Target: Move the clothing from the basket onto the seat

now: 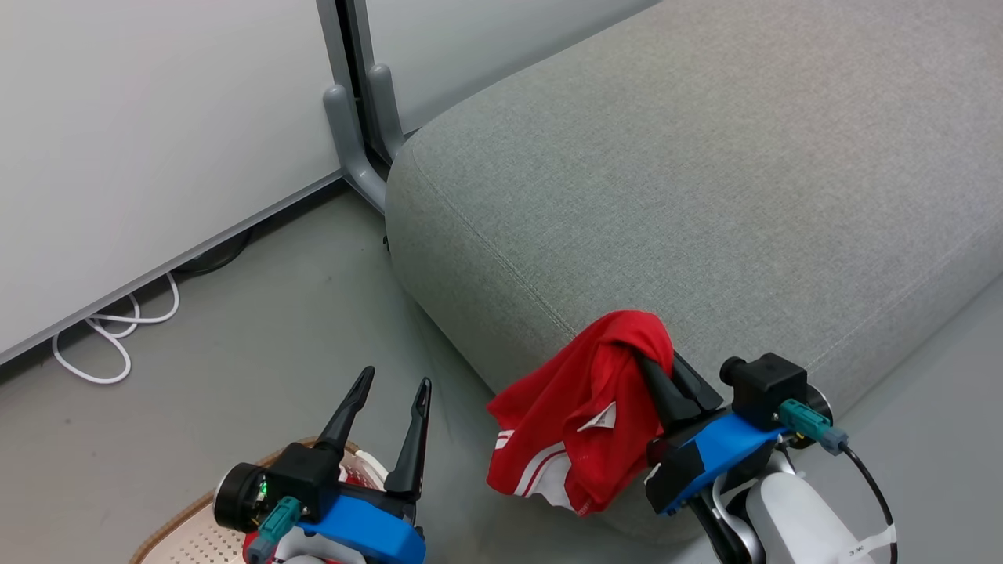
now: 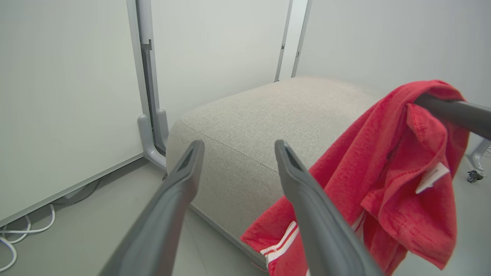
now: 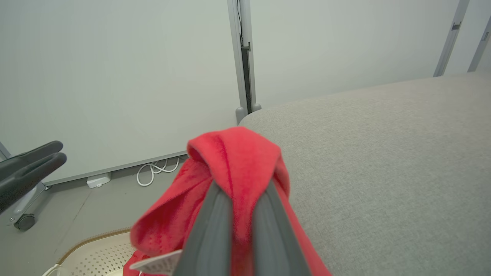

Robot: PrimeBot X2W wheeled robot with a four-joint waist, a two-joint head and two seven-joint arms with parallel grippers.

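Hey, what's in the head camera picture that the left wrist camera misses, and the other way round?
Head view's own: the basket at the lower left, beneath the open left gripper, and the blue body of the right gripper. Left wrist view's own: a small caster wheel at the far right. Shared: the red garment, pinched by the right gripper and hanging at the near edge of the grey seat, and the left gripper's two spread fingers.

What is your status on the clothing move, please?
Right gripper shut on red garment, hanging at near edge of seat, not yet set down. Left gripper open, empty, by basket. Nothing in the way.
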